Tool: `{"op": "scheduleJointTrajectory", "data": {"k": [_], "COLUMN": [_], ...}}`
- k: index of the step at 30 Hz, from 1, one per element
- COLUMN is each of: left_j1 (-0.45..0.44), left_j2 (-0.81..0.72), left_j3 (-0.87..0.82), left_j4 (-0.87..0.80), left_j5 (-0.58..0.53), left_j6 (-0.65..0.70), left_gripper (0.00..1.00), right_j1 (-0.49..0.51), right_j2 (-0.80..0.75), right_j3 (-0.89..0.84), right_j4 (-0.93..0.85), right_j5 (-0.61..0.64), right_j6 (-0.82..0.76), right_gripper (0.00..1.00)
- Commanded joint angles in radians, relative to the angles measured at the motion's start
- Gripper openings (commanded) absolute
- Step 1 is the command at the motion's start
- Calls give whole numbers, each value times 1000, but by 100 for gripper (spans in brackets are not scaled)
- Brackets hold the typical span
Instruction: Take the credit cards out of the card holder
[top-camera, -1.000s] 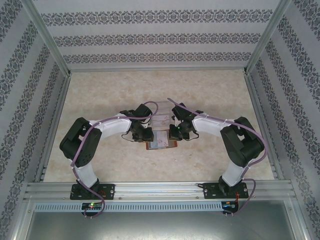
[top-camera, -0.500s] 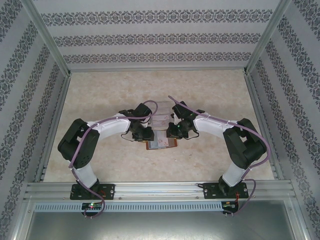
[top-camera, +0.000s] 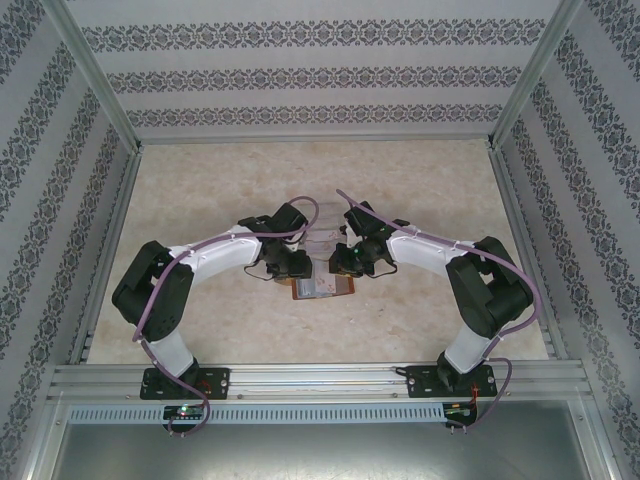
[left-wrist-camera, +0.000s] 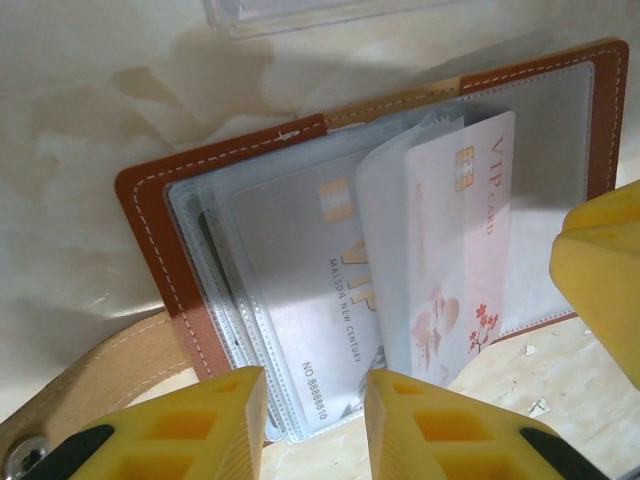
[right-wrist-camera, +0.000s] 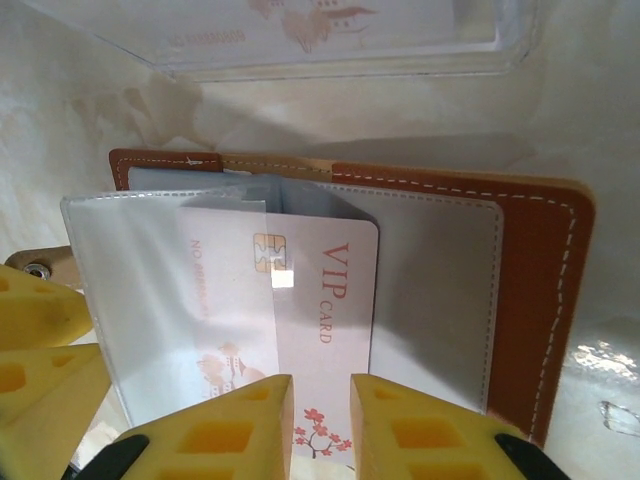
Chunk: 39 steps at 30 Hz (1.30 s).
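Top external: the card holder (top-camera: 323, 288) is seen lying open on the surface (top-camera: 420, 190), between the left claw (top-camera: 292, 266) and the right claw (top-camera: 340, 264).

Left wrist: the left claw (left-wrist-camera: 315, 425) is held spread over limp, slippery clear sleeves (left-wrist-camera: 290, 300). The whitish card (left-wrist-camera: 460, 250), judged stiff and light, is best taken by its protruding edge.

Right wrist: the right claw (right-wrist-camera: 322, 430) is narrowly parted over the pink-blossomed whitish card (right-wrist-camera: 320, 300).

Card holder (top-camera: 323, 288) lies open on table (top-camera: 420, 180), near centre. Left gripper (top-camera: 296, 272) at its left edge, right gripper (top-camera: 345, 265) at its right edge. Stand (top-camera: 320, 238) just behind it. Left wrist view: one credit card (left-wrist-camera: 330, 290) in a flat sleeve, second credit card (left-wrist-camera: 455, 260) in a raised sleeve to its right
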Motion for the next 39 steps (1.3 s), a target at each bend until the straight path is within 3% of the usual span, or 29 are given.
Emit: {"op": "scheduleJointTrajectory", "data": {"k": [1, 15, 25, 39], "left_j1": [-17, -37, -49, -59], "left_j2": [-32, 71, 148, 181], "left_j3": [33, 41, 51, 46], "left_j4": [-64, -43, -98, -102], "left_j5": [-72, 4, -40, -31], "left_j6": [7, 15, 47, 55], "left_gripper": [32, 36, 36, 31], "right_j1": [-4, -3, -5, -18], "right_j2": [15, 46, 79, 71], "right_j3": [6, -4, -10, -65], "right_j4": [3, 53, 59, 215], "right_j5": [-2, -55, -65, -187], "right_j6": [5, 20, 21, 88], "right_gripper": [23, 31, 32, 25]}}
